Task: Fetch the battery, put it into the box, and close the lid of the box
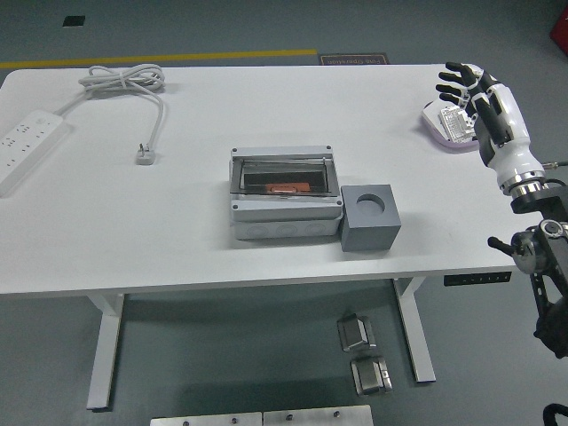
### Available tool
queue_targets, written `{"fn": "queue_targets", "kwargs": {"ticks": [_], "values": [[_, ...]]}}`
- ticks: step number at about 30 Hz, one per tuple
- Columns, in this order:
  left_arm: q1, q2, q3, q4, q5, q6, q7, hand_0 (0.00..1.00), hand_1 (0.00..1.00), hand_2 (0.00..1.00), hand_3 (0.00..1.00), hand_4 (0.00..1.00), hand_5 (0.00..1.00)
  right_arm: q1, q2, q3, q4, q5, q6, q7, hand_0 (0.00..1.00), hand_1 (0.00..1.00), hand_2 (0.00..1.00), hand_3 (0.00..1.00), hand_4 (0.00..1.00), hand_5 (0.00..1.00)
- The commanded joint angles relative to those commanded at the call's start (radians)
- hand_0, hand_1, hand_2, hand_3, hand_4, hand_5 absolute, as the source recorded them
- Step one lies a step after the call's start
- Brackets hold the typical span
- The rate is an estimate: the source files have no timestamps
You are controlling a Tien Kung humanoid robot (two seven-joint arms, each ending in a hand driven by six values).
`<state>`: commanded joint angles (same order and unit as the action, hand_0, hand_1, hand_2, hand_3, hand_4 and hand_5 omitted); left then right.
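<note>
A grey box (285, 216) with a smoky clear lid (284, 173) stands mid-table, and something orange (286, 187) shows through the lid. At the far right, a white blocky part, maybe the battery (454, 122), lies on a pale purple-rimmed dish (434, 128). My right hand (459, 83) hovers over that dish, fingers spread and holding nothing. Its white forearm runs back to the right edge. I cannot see whether the fingertips touch the part. My left arm is out of the picture.
A grey cube (370, 217) with a round hole on top sits against the box's right side. A white power strip (27, 145) lies at the far left, with a coiled cable (126, 80) and plug (146, 155). Metal parts (362, 352) lie on the floor below.
</note>
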<state>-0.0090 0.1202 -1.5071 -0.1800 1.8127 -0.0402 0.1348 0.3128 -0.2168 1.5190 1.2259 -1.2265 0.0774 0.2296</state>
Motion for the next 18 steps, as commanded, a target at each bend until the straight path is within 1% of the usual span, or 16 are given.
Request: {"fn": "queue_targets", "kwargs": {"ticks": [8, 13, 18], "values": [[0.003, -0.001, -0.017, 0.000, 0.015, 0.000, 0.001, 0.610, 0.630, 0.632, 0.678, 0.704, 0.211, -0.004, -0.007, 0.001, 0.011, -0.001, 0.000, -0.001, 0.775, 0.723, 0.751, 0.755, 0.895, 0.767], [-0.001, 0.000, -0.003, 0.000, 0.004, 0.001, -0.005, 0.610, 0.630, 0.632, 0.678, 0.704, 0.211, -0.009, -0.012, 0.004, 0.020, -0.001, 0.000, -0.001, 0.773, 0.721, 0.749, 0.755, 0.895, 0.765], [-0.005, 0.006, 0.014, 0.000, -0.008, 0.003, -0.011, 0.610, 0.630, 0.632, 0.678, 0.704, 0.211, -0.018, -0.018, 0.017, 0.026, -0.004, -0.001, -0.001, 0.773, 0.721, 0.749, 0.755, 0.895, 0.765]]}}
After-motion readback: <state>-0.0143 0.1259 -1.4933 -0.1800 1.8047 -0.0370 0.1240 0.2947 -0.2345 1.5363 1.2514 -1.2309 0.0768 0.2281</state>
